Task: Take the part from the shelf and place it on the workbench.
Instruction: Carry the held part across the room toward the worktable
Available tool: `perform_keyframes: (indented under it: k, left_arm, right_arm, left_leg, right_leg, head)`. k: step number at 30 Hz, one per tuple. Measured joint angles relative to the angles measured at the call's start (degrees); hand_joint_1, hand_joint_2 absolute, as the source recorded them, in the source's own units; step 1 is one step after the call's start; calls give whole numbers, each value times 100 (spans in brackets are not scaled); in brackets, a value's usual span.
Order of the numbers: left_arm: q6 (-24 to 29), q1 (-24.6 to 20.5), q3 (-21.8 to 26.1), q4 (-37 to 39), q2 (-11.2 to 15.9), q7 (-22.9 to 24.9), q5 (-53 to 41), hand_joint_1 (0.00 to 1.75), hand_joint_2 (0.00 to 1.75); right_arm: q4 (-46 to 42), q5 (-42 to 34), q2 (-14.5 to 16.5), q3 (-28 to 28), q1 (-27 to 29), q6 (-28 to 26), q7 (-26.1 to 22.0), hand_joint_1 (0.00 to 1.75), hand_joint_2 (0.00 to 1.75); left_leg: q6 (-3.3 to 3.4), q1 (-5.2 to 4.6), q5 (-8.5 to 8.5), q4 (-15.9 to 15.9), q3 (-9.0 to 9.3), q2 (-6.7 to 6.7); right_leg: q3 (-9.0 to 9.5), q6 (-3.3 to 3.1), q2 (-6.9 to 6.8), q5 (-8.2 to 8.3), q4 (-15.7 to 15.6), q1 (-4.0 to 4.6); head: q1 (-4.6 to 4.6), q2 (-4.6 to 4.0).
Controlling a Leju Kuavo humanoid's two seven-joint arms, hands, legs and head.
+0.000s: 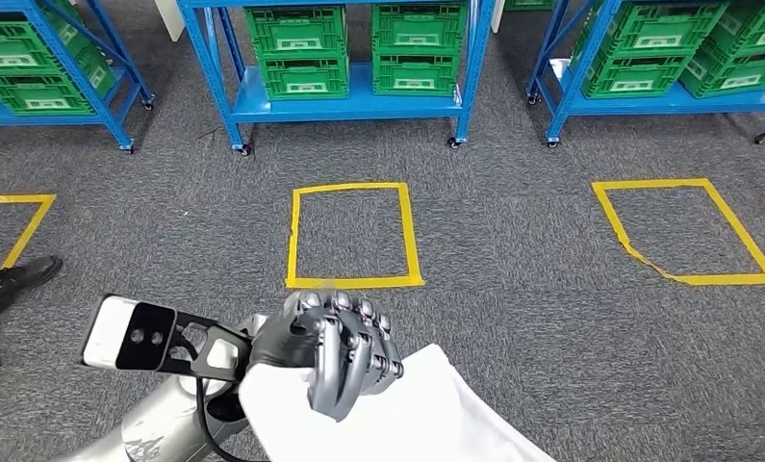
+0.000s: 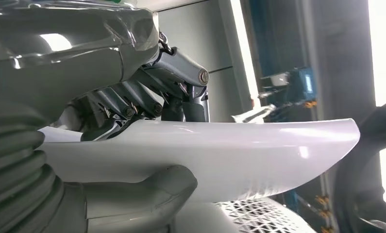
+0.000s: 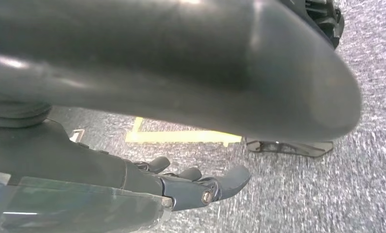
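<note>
the white curved part (image 1: 426,409) sits in my left hand (image 1: 344,351), fingers (image 1: 359,337) wrapped over its upper face, thumb (image 2: 147,191) pressed beneath. its long axis runs out from the hand toward my right and down past the picture's edge. my right hand (image 3: 200,187) hangs over the carpet (image 1: 551,318), holding nothing, fingers loosely apart. ahead stand blue shelves (image 1: 349,101) with green crates (image 1: 296,43); i see no workbench, so i judge i must turn.

Green crates (image 1: 302,50) on blue shelves (image 1: 349,104), yellow tape squares (image 1: 353,235) on grey carpet (image 1: 513,241), white part (image 1: 397,414).
</note>
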Motion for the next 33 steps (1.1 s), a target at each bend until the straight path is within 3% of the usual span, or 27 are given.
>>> perform_keyframes:
  k: [2, 3, 4, 5, 7, 8, 9, 10, 11, 12, 13, 15, 17, 19, 20, 22, 23, 24, 25, 26, 27, 29, 31, 33]
  left_arm:
    - [-5, -21, 1, 2, 8, -57, 5, 175, 175]
    - [-9, -25, -1, 2, 10, -80, 3, 175, 175]
    - [-12, -27, -2, 2, 8, -97, -2, 175, 175]
    - [-12, -29, -4, 2, 4, -109, -7, 175, 175]
    - [-4, -22, -5, -1, 1, -124, -20, 175, 175]
    - [4, -13, -5, -1, 3, -130, -32, 175, 175]
    - [14, -3, -3, -2, 5, -138, -50, 175, 175]
    - [31, 11, 1, -5, 7, -145, -71, 175, 175]
    - [50, 27, 9, -13, 9, -152, -92, 175, 175]
    - [73, 43, 24, -28, 10, -155, -113, 175, 175]
    - [94, 57, 44, -51, 11, -154, -132, 175, 175]
    - [122, 78, 88, -95, 14, -141, -184, 175, 175]
    - [125, 102, 123, -113, 18, -128, -225, 175, 175]
    - [118, 126, 146, -118, 27, -123, -245, 175, 175]
    - [110, 134, 152, -122, 34, -120, -255, 175, 175]
    - [79, 148, 151, -134, 48, -108, -268, 175, 175]
    - [53, 159, 144, -139, 54, -102, -268, 175, 175]
    - [28, 171, 132, -142, 59, -89, -267, 175, 175]
    - [11, 181, 116, -144, 63, -66, -264, 175, 175]
    - [1, 185, 99, -145, 63, -36, -259, 175, 175]
    - [4, 184, 82, -148, 63, -3, -252, 175, 175]
    - [40, 169, 49, -160, 56, 51, -247, 175, 175]
    - [104, 154, 29, -169, 52, 85, -258, 175, 175]
    - [136, 150, 22, -170, 47, 98, -226, 175, 175]
  right_arm:
    - [2, -47, -9, -1, 10, 15, 136, 0, 0]
    - [5, -67, -17, -2, 21, 25, 232, 0, 0]
    - [9, -80, -28, -1, 36, 36, 323, 0, 0]
    - [14, -82, -43, -1, 49, 46, 388, 0, 0]
    - [22, -37, -84, 5, 69, 78, 431, 0, 0]
    - [26, 1, -108, 16, 75, 92, 403, 0, 0]
    - [28, 36, -135, 30, 82, 104, 351, 0, 0]
    - [30, 59, -159, 46, 87, 107, 277, 0, 0]
    - [31, 72, -179, 64, 92, 109, 189, 0, 0]
    - [30, 77, -198, 81, 95, 123, 114, 0, 0]
    - [30, 79, -215, 97, 94, 148, 54, 0, 0]
    - [30, 78, -242, 124, 93, 214, -32, 0, 0]
    - [29, 92, -255, 146, 106, 268, -81, 0, 0]
    - [28, 174, -270, 192, 126, 297, -129, 0, 0]
    - [28, 244, -279, 231, 134, 303, -160, 0, 0]
    - [21, 415, -298, 336, 140, 314, -222, 0, 0]
    - [15, 507, -305, 398, 144, 321, -247, 0, 0]
    - [7, 591, -312, 461, 150, 327, -265, 0, 0]
    - [1, 666, -319, 523, 157, 334, -279, 0, 0]
    - [-7, 723, -327, 584, 164, 343, -291, 0, 0]
    - [-16, 755, -334, 638, 169, 351, -302, 0, 0]
    - [-43, 766, -330, 722, 172, 360, -324, 0, 0]
    - [-64, 743, -329, 765, 169, 355, -334, 0, 0]
    - [-74, 725, -343, 786, 159, 348, -337, 0, 0]
  left_leg:
    - [69, -18, 34, -168, -6, 13]
    - [116, -18, 117, -190, -65, 26]
    - [166, -12, 213, -213, -143, 38]
    - [203, -5, 313, -231, -230, 47]
    - [239, -31, 493, -218, -438, 49]
    - [238, -41, 580, -202, -549, 53]
    - [233, -48, 659, -179, -663, 58]
    - [224, -49, 727, -146, -786, 62]
    - [208, -48, 783, -104, -909, 66]
    - [184, -48, 829, -49, -1019, 66]
    - [157, -53, 863, 15, -1120, 67]
    - [93, -70, 933, 110, -1238, 70]
    - [31, -62, 1012, 125, -1275, 70]
    - [-36, -31, 903, 222, -1327, 53]
    - [-72, -15, 708, 413, -1393, 42]
    - [-141, 12, 179, 1108, -1613, 32]
    - [-161, 22, -2, 1482, -1717, 31]
    - [-165, 27, -70, 1715, -1751, 32]
    - [-155, 26, -36, 1749, -1689, 33]
    - [-124, 20, 87, 1535, -1499, 45]
    - [-72, 6, 237, 1159, -1230, 81]
    - [80, -68, 398, 382, -727, 284]
    - [185, -150, 400, 80, -579, 404]
    - [226, -153, 479, -26, -580, 312]
  right_leg:
    - [-27, 76, -5, 127, -45, -13]
    - [-57, 87, -3, 102, -31, -18]
    - [-114, 64, 0, -42, 80, -18]
    - [-201, 19, 3, -299, 324, -19]
    - [-398, -41, 9, -875, 1098, -18]
    - [-453, -14, 10, -1009, 1475, -19]
    - [-443, 45, 10, -1004, 1719, -21]
    - [-340, 117, 10, -895, 1779, -24]
    - [-136, 180, 10, -757, 1629, -30]
    - [165, 210, 9, -696, 1285, -40]
    - [531, 198, 11, -757, 804, -32]
    - [985, 94, 20, -996, 99, -5]
    - [1013, -22, 21, -1049, -41, 13]
    - [967, -127, -18, -973, -44, -6]
    - [935, -171, -46, -929, -46, -18]
    - [854, -216, -101, -852, -40, -2]
    - [816, -217, -130, -818, -34, 9]
    - [782, -214, -162, -790, -27, 22]
    - [758, -210, -199, -770, -20, 36]
    - [746, -205, -242, -757, -14, 54]
    - [741, -201, -284, -750, -12, 76]
    - [740, -178, -383, -736, -12, 110]
    - [733, -140, -498, -715, -18, 109]
    - [733, -102, -580, -711, -29, 104]
  head:
    - [3, 0]
    - [2, 0]
    - [12, 0]
    - [22, 0]
    - [37, 0]
    - [38, 0]
    - [39, 0]
    - [39, 0]
    - [39, 0]
    - [40, 0]
    - [42, 0]
    - [32, 0]
    - [17, 0]
    - [9, 0]
    - [3, 0]
    - [-8, 0]
    - [-8, 0]
    - [-9, 0]
    - [-9, 0]
    - [-11, 0]
    - [-11, 0]
    - [3, 0]
    - [0, 0]
    - [-14, 0]
